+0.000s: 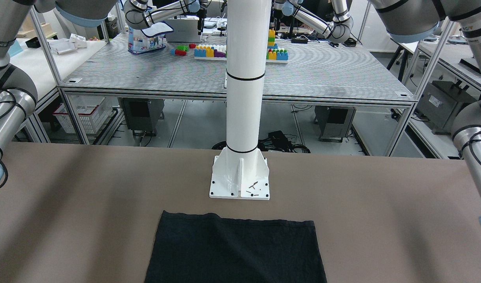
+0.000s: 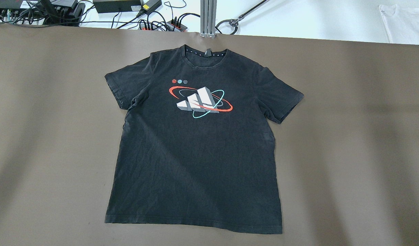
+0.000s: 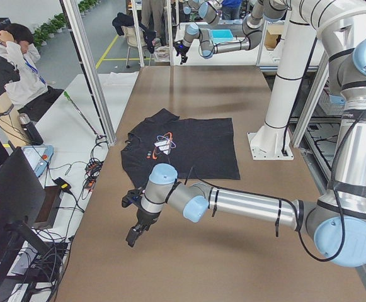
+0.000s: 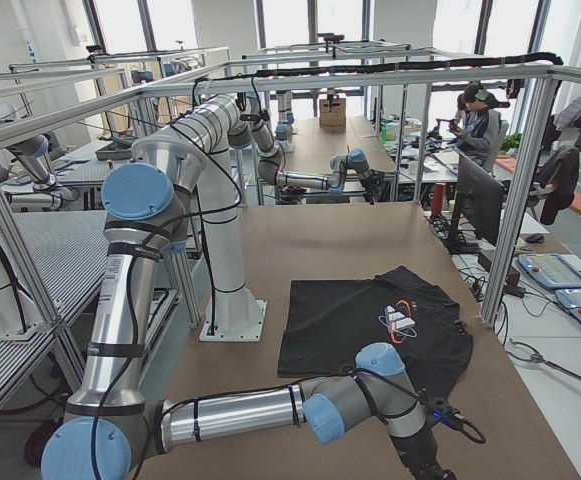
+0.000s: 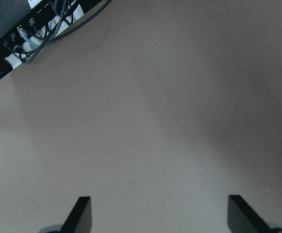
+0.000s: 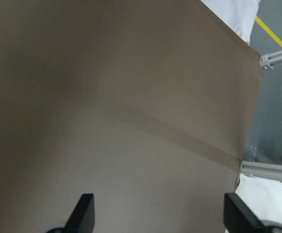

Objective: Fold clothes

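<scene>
T-shirt [image 2: 195, 160] flat, print up, central on bench [image 2: 41, 136]. Left gripper [image 5: 160, 216], right gripper [image 6: 157, 213]: both spread, empty, over bare bench. Suggested approach: pinch matching edge points together, lift evenly, avoid bunching.

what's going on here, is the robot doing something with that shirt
Nothing is being handled yet. A black T-shirt lies spread flat, print up, on the brown table, in front of the white pole. Both arms are out to the sides: the left gripper and the right gripper each hang over bare tabletop, jaws open and empty. The shirt shows no fold.
</scene>
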Available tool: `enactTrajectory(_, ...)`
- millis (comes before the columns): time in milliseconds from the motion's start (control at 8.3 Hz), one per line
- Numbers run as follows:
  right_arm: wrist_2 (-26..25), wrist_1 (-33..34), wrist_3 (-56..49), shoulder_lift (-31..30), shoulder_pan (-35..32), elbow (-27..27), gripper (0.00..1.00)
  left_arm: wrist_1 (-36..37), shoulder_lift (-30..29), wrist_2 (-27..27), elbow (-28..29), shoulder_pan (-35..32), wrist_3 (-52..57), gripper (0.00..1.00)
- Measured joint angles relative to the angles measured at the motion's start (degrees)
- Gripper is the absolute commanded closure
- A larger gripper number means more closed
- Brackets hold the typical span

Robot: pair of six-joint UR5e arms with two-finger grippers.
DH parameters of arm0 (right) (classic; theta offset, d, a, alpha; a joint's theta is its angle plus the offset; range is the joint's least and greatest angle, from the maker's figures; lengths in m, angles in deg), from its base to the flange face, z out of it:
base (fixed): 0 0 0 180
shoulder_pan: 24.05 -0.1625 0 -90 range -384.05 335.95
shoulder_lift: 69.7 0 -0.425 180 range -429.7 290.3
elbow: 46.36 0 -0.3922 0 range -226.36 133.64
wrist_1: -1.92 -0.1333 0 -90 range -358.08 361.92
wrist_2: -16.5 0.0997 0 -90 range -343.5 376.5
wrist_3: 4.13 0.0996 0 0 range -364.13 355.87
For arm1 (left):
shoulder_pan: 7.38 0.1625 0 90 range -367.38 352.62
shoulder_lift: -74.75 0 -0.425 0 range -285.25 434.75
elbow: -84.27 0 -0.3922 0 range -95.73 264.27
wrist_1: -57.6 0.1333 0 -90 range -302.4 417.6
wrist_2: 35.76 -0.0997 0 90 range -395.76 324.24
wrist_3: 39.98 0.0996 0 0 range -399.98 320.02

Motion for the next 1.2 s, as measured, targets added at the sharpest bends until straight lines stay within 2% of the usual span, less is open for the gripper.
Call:
enactTrajectory(361, 0.3, 0.7, 13.2, 8.2, 6.8, 6.2, 0.07, -0.1, -7.6, 0.1, 5.5, 7.1, -9.1, 0.0)
enactTrajectory(723, 0.7, 0.4, 32.3, 14.3, 16.5, 7.3, 0.06, -6.2, -14.0, 2.4, 13.1, 12.6, -19.0, 0.0)
enactTrajectory(1205, 0.3, 0.1, 37.8, 17.8, 21.5, 9.2, 0.06, -11.8, -26.1, 5.9, 27.0, 17.1, -27.2, 0.0)
